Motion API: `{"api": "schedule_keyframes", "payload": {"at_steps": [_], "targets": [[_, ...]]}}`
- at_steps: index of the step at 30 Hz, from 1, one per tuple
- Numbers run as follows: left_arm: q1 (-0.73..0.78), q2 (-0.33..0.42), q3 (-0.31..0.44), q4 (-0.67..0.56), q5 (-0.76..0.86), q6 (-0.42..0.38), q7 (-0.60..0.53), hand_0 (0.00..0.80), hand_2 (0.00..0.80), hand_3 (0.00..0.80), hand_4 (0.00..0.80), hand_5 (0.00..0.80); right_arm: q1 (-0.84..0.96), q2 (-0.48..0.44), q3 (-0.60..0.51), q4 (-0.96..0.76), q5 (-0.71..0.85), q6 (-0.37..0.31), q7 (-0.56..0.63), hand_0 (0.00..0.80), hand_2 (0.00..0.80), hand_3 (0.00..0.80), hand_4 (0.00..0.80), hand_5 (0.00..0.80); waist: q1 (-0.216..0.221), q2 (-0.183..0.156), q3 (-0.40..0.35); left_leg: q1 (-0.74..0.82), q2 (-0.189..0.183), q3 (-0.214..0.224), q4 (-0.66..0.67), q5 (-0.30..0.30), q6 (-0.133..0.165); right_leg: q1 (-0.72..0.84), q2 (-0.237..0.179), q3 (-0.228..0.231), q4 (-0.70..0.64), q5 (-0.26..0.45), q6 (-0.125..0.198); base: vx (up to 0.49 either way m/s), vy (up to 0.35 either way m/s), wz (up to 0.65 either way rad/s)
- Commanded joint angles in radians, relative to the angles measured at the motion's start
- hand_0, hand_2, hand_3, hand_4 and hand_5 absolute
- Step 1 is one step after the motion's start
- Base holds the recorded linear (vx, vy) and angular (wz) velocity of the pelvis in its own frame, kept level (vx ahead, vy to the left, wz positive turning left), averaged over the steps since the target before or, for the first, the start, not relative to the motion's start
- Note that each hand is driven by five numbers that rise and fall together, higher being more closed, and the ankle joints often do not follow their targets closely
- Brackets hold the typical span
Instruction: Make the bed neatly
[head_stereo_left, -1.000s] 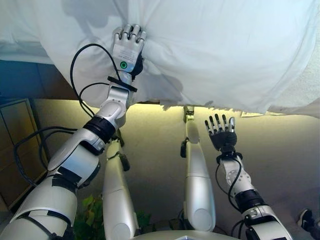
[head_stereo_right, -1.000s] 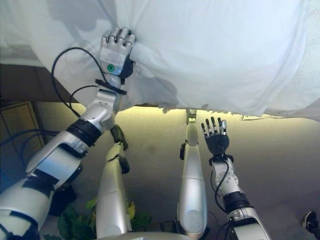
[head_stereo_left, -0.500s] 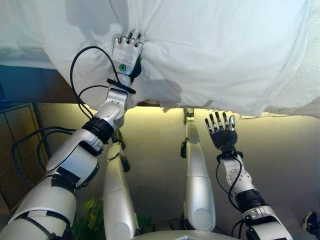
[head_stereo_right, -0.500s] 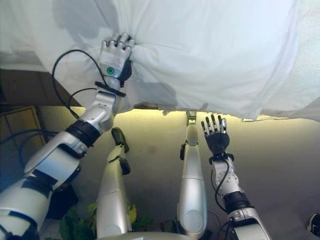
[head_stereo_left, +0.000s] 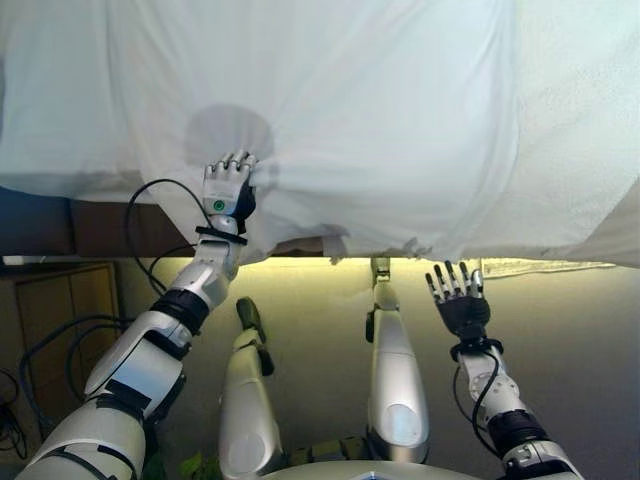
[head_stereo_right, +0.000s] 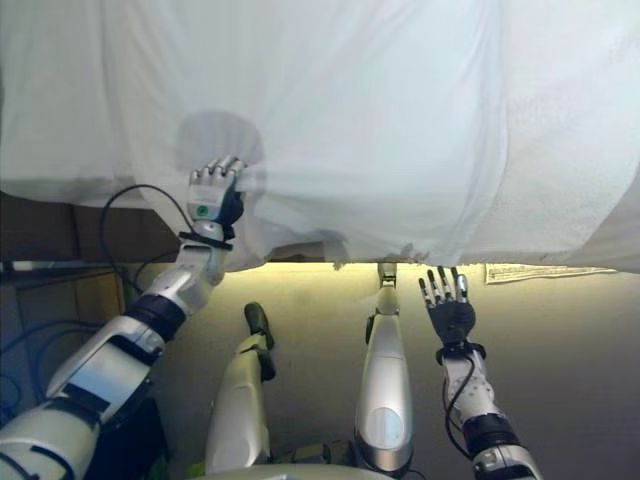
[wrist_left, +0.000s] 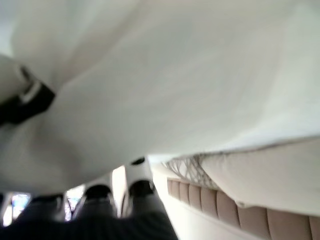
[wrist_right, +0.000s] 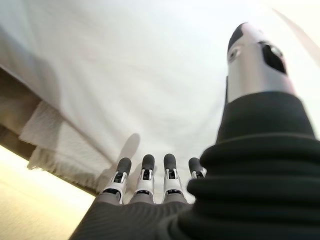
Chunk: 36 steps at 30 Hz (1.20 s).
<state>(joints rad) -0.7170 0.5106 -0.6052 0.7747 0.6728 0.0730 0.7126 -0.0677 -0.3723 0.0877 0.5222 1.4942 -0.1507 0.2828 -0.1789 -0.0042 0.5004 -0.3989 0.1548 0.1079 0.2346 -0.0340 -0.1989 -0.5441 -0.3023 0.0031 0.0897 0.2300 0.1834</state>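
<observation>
A white sheet (head_stereo_left: 380, 120) covers the bed and hangs over its near edge. My left hand (head_stereo_left: 227, 185) is at the near left of the bed, fingers curled into a bunched fold of the sheet, with creases fanning out from the grip. In the left wrist view the sheet (wrist_left: 165, 75) fills nearly everything above the bed's padded side (wrist_left: 240, 215). My right hand (head_stereo_left: 460, 300) hovers open below the sheet's hanging edge, over the floor, touching nothing. Its fingers (wrist_right: 145, 175) are straight, pointing at the sheet (wrist_right: 125, 75).
A textured white blanket (head_stereo_left: 580, 120) lies on the bed's right part, its fringed edge (wrist_right: 55, 145) hanging below the sheet. The dark bed base (head_stereo_left: 100, 225) shows at the left, with a wooden cabinet (head_stereo_left: 60, 310) beside it. Beige floor (head_stereo_left: 580, 340) lies under the right hand.
The camera has drawn back, showing more of the bed. My left hand, still gripping the sheet, has come nearer to the bed's near edge. The right hand stays open.
</observation>
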Motion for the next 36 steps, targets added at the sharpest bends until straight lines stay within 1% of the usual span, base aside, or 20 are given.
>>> {"api": "schedule_keyframes", "payload": {"at_steps": [1,3,6,9,11,12,13,15,19,20,22,24,25,29,30,31,33,36], "targets": [[0.148,0.139,0.112,0.067,-0.059,0.011,-0.014,0.8,0.8,0.8,0.8,0.8,0.065,-0.057,-0.071,-0.029,-0.013,0.014,0.052,0.0,0.0,0.0,0.0,0.0,0.008,0.024,-0.003,-0.096,-0.016,0.025,0.018,0.11,0.063,0.047,-0.02,-0.066,0.099,-0.109,0.004,0.037,0.067,-0.03],[0.172,0.161,0.125,0.074,-0.12,-0.005,-0.023,0.8,0.8,0.8,0.8,0.8,0.068,-0.074,-0.074,-0.001,-0.006,0.016,0.074,0.0,0.0,0.0,0.0,0.0,0.013,0.034,-0.011,-0.083,-0.019,0.025,0.021,0.103,0.063,0.057,-0.024,-0.068,0.108,-0.12,0.003,0.019,0.05,0.0],[0.185,0.165,0.132,0.079,-0.155,-0.031,-0.029,0.8,0.8,0.8,0.8,0.8,0.069,-0.08,-0.067,0.016,0.007,0.014,0.088,0.0,0.0,0.0,0.0,0.0,0.019,0.038,-0.015,-0.081,-0.021,0.021,0.028,0.099,0.064,0.06,-0.025,-0.069,0.118,-0.13,0.001,0.0,0.0,0.0],[0.188,0.142,0.123,0.075,-0.147,-0.05,-0.031,0.8,0.8,0.8,0.8,0.8,0.065,-0.07,-0.052,0.02,0.026,0.003,0.09,0.0,0.0,0.0,0.0,0.0,0.027,0.033,-0.014,-0.086,-0.02,0.012,0.031,0.098,0.065,0.066,-0.02,-0.074,0.115,-0.13,-0.001,-0.021,-0.061,0.01],[0.178,0.126,0.112,0.075,-0.151,-0.053,-0.029,0.8,0.8,0.8,0.8,0.8,0.061,-0.059,-0.04,0.024,0.042,-0.005,0.092,0.0,0.0,0.0,0.0,0.0,0.033,0.022,-0.011,-0.093,-0.018,0.008,0.029,0.101,0.067,0.069,-0.015,-0.081,0.107,-0.124,0.0,-0.032,-0.124,0.01],[0.175,0.119,0.11,0.076,-0.152,-0.058,-0.03,0.621,0.621,0.621,0.621,0.621,0.061,-0.053,-0.036,0.026,0.048,-0.007,0.094,0.0,0.0,0.0,0.0,0.0,0.036,0.017,-0.01,-0.095,-0.016,0.005,0.029,0.102,0.068,0.072,-0.013,-0.085,0.103,-0.122,0.001,-0.036,-0.146,0.0],[0.17,0.113,0.109,0.078,-0.152,-0.056,-0.03,0.0,0.0,0.0,0.0,0.0,0.061,-0.045,-0.033,0.027,0.054,-0.01,0.094,0.0,0.0,0.0,0.0,0.0,0.039,0.01,-0.009,-0.099,-0.014,0.001,0.029,0.103,0.068,0.074,-0.009,-0.089,0.099,-0.119,0.001,-0.031,-0.135,0.01],[0.169,0.101,0.11,0.076,-0.155,-0.063,-0.045,0.0,0.0,0.0,0.0,0.0,0.066,-0.025,-0.031,0.029,0.06,-0.012,0.097,0.0,0.0,0.0,0.0,0.0,0.044,-0.003,-0.009,-0.101,-0.009,-0.005,0.031,0.103,0.069,0.081,-0.001,-0.097,0.093,-0.115,0.002,-0.02,-0.132,0.03],[0.196,0.076,0.106,0.067,-0.19,-0.082,-0.054,0.0,0.0,0.0,0.0,0.0,0.072,0.012,-0.042,0.019,0.039,-0.015,0.075,0.0,0.0,0.0,0.0,0.0,0.053,-0.015,-0.019,-0.083,-0.006,-0.016,0.031,0.096,0.071,0.118,0.007,-0.112,0.076,-0.114,-0.001,0.039,-0.09,0.09],[0.208,0.05,0.103,0.068,-0.194,-0.082,-0.049,0.0,0.0,0.0,0.0,0.0,0.058,0.026,-0.033,0.006,0.031,-0.03,0.034,0.0,0.0,0.0,0.0,0.0,0.061,-0.012,-0.025,-0.073,-0.004,-0.022,0.034,0.092,0.073,0.131,0.007,-0.119,0.075,-0.118,-0.002,0.109,-0.076,0.13],[0.222,0.021,0.09,0.059,-0.207,-0.075,-0.055,0.0,0.0,0.0,0.0,0.0,0.03,0.045,-0.027,-0.005,0.02,-0.049,-0.021,0.0,0.0,0.0,0.0,0.0,0.079,-0.004,-0.034,-0.059,-0.003,-0.036,0.039,0.086,0.073,0.154,0.003,-0.133,0.077,-0.123,0.0,0.105,-0.081,0.09],[0.247,0.004,0.085,0.045,-0.241,-0.067,-0.057,0.0,0.0,0.0,0.0,0.0,0.01,0.055,-0.029,-0.009,0.013,-0.062,-0.054,0.0,0.0,0.0,0.0,0.0,0.098,0.007,-0.045,-0.052,-0.004,-0.052,0.044,0.082,0.073,0.171,-0.002,-0.147,0.079,-0.127,0.003,0.08,-0.087,0.17],[0.269,-0.002,0.09,0.047,-0.267,-0.076,-0.059,0.0,0.0,0.0,0.0,0.0,0.003,0.061,-0.032,-0.008,0.008,-0.067,-0.065,0.0,0.0,0.0,0.0,0.0,0.108,0.011,-0.05,-0.05,-0.004,-0.06,0.048,0.079,0.074,0.177,-0.003,-0.153,0.083,-0.13,0.002,0.086,-0.09,0.19],[0.336,-0.008,0.128,0.066,-0.357,-0.167,-0.042,0.0,0.0,0.0,0.0,0.0,-0.031,0.064,-0.04,0.009,0.005,-0.08,-0.105,0.0,0.0,0.0,0.0,0.0,0.137,0.027,-0.061,-0.042,-0.003,-0.081,0.055,0.077,0.075,0.194,-0.007,-0.163,0.097,-0.143,-0.002,0.066,-0.051,0.15],[0.33,0.001,0.141,0.05,-0.386,-0.206,-0.032,0.0,0.0,0.0,0.0,0.0,-0.056,0.059,-0.042,0.035,0.013,-0.085,-0.11,0.0,0.0,0.0,0.0,0.0,0.148,0.033,-0.059,-0.043,-0.003,-0.085,0.056,0.075,0.075,0.196,-0.009,-0.168,0.104,-0.151,-0.004,0.025,-0.021,0.14],[0.319,0.007,0.148,0.03,-0.406,-0.227,-0.025,0.0,0.0,0.0,0.0,0.0,-0.075,0.054,-0.043,0.051,0.016,-0.089,-0.114,0.0,0.0,0.0,0.0,0.0,0.154,0.038,-0.056,-0.044,-0.002,-0.087,0.057,0.071,0.075,0.196,-0.01,-0.171,0.111,-0.158,-0.005,-0.004,-0.036,0.13],[0.282,0.029,0.171,-0.045,-0.424,-0.251,-0.027,0.0,0.0,0.0,0.0,0.0,-0.126,0.038,-0.054,0.095,0.041,-0.093,-0.123,0.0,0.0,0.0,0.0,0.0,0.173,0.048,-0.049,-0.062,-0.009,-0.097,0.049,0.077,0.08,0.184,-0.015,-0.184,0.115,-0.16,-0.004,-0.053,-0.066,0.2],[0.22,0.048,0.181,-0.121,-0.446,-0.287,-0.001,0.0,0.0,0.0,0.0,0.0,-0.187,0.032,-0.07,0.153,0.073,-0.101,-0.116,0.0,0.0,0.0,0.0,0.0,0.195,0.056,-0.035,-0.089,-0.023,-0.11,0.032,0.09,0.083,0.168,-0.017,-0.202,0.109,-0.152,0.0,-0.087,-0.097,0.27]]}}
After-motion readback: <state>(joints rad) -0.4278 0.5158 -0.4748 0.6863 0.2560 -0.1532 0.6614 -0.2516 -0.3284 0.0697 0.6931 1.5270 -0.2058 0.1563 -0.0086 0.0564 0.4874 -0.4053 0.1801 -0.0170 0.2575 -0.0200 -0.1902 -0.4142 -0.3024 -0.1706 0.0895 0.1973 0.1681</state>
